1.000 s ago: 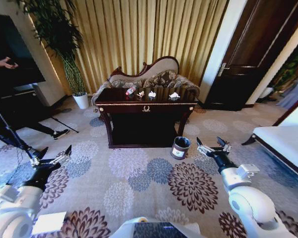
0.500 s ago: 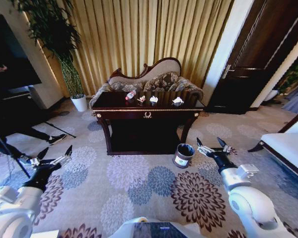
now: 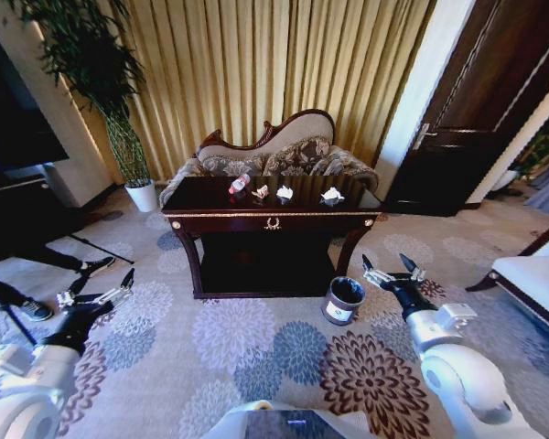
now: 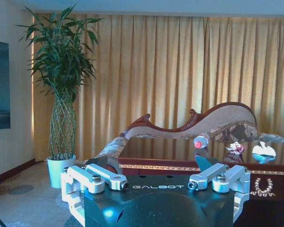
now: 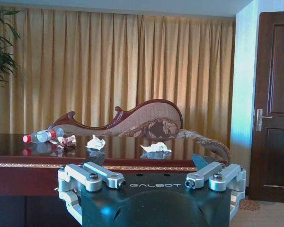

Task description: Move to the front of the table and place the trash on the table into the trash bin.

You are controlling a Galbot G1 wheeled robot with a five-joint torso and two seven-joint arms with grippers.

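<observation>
We stand a little back from the table, a dark glossy reddish-brown piece with a gold trim line and a gold emblem on its front rail, curved legs and a lower shelf. It sits straight ahead of us in the head view, with a carved sofa just behind it and long golden curtains along the wall.

The trash lies in a loose row on the tabletop. A small plastic bottle with a red label lies on its side toward our left. Just beside it is a pinkish paper wad, then a white paper wad, and farther to our right, a little apart, another white wad. In the right wrist view we see the same row: bottle, pinkish wad, white wad and the far white wad.

The trash bin, small, round and dark brown with a pale label and a black liner rim, stands on the patterned carpet near the table's front right leg.

Our left gripper hangs low over the carpet to the left of the table, its fingers spread and holding nothing. Our right gripper hangs over the carpet just to the right of the bin, fingers likewise spread and empty.

A tall potted plant in a white pot stands left of the sofa, and a dark wooden door is at the right.
</observation>
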